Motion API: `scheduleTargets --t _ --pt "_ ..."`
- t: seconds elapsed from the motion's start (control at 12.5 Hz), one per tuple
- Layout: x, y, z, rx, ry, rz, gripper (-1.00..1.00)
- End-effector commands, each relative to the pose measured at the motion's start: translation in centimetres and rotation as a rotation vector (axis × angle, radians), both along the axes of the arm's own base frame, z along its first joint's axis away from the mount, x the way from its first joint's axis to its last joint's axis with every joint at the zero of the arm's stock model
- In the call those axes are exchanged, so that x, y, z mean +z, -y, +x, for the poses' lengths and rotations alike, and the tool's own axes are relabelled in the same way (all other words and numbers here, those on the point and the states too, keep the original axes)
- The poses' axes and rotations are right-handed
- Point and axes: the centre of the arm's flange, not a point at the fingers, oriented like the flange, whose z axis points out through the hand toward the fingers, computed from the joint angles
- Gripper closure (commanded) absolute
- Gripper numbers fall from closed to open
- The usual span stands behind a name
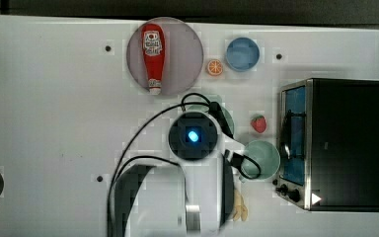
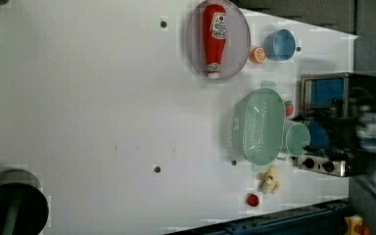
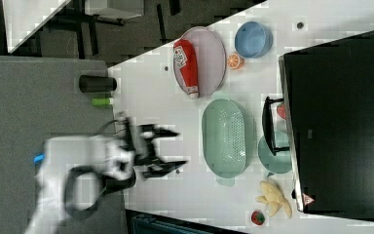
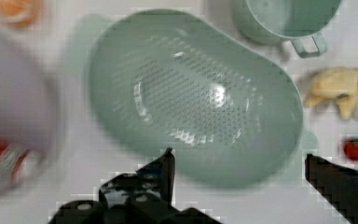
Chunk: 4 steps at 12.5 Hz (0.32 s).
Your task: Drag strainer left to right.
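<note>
Gripper: the gripper (image 3: pixel 175 148) sits at centre-left of the right view, its two black fingers spread wide, holding nothing and touching nothing; in the wrist view (image 4: pixel 237 163) the tips frame the near rim of the strainer.
Arm: the white arm (image 1: pixel 197 197) fills the lower middle of the top view, black cable looped around it.
Strainer: the mint-green strainer (image 3: pixel 224 139) lies at the centre of the right view, mouth up, tab handle at the lower end, just beside the mug (image 3: pixel 275 156) and apart from the fingers.
Surface: a white table (image 2: pixel 78 107) dotted with small dark holes.
Nearby: a banana (image 3: pixel 272 197) and a strawberry (image 3: pixel 258 218) at lower right of the right view.
Farther: a ketchup bottle (image 3: pixel 187 66) lying on a pale plate (image 3: pixel 214 58), an orange slice (image 3: pixel 234 61), a blue bowl (image 3: pixel 253 39).
Right edge: a black toaster oven (image 3: pixel 341 122).
Room: dark floor and frames past the table's upper edge.
</note>
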Motion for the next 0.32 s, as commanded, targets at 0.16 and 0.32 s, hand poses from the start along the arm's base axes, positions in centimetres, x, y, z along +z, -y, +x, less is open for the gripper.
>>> scheduleTargets --t 0.16,0.32 --pt "13.0 1.6 -3.2 0.302 0.079 0.036 -1.00" --pt "17.2 1.6 -4.4 0.296 0.042 0.048 -1.00"
